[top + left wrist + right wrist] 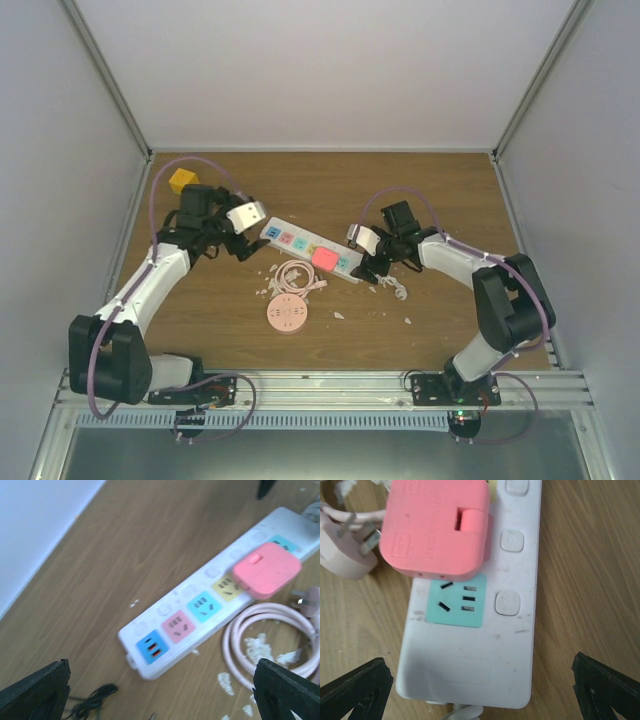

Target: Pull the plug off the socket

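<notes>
Strip (300,243): white, multi-outlet, lying on a slant at mid-table (420,190).
Plug (434,527): pink, square, seated in the strip between its yellow outlet and the teal outlet at the strip's right-arm end; not yet pulled.
Right gripper (480,687): jaws spread wide, grasping nothing. It hangs over the strip's teal end, with one fingertip on each side of the strip. Contact cannot be told.
Left gripper (160,692): jaws spread wide, grasping nothing. It is at the strip's opposite end, by the blue outlet, clear of the strip.
Cable (292,276): pale pink, coiled, just beside the strip's near edge below the plug. Its pronged end (347,555) lies loose beside the strip.
Disc (288,315): pink, round, nearer than the cable, apart from the strip.
Cube (182,181): yellow, well beyond the strip's blue end, behind the left arm.
Scraps (398,290): white bits scattered along the strip's near side.
</notes>
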